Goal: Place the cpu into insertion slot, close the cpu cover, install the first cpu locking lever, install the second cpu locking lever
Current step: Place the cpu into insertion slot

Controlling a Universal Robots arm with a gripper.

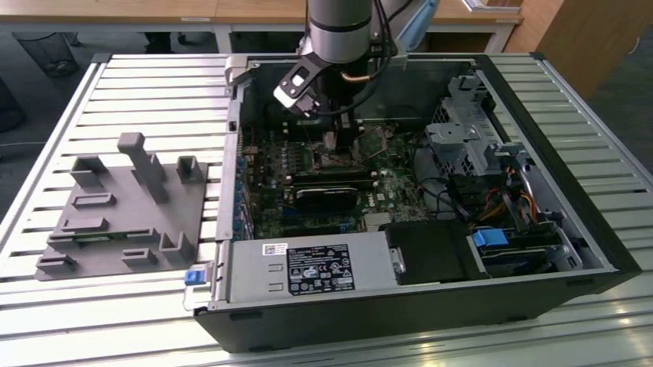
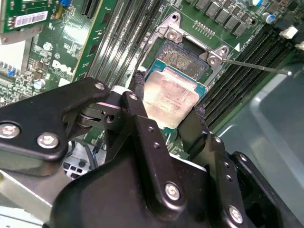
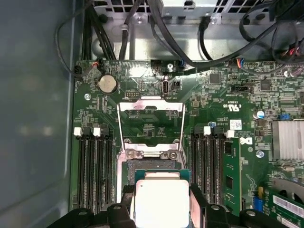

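Under the arm, desk (image 1: 153, 92): slatted metal top carrying an open computer case and, toward the exterior view's left, a grey holder block (image 1: 122, 206).
Case (image 1: 571, 229): lies on its side, lid off, its inside facing up.
Board (image 1: 306, 164): green, with long memory slots (image 3: 95, 166) on either side of the socket.
Pincer (image 2: 168, 102): clenched on the chip, fingers (image 2: 137, 109) on two opposite edges.
Cover (image 3: 142, 107): swung up on its hinge, away from the socket.
Slot (image 2: 183, 57): uncovered, its dark bed showing beyond the chip.
Chip (image 2: 171, 97): in the pincer's grasp, hanging just over the slot, pale side up; it looks not yet seated.
Step in hand: setting the chip into the slot.
Doing it well: keep the chip level and square to the rim, come straight down with no sideways slide, since the contact bed probably damages easily, and release only once it rests flat inside the rim.
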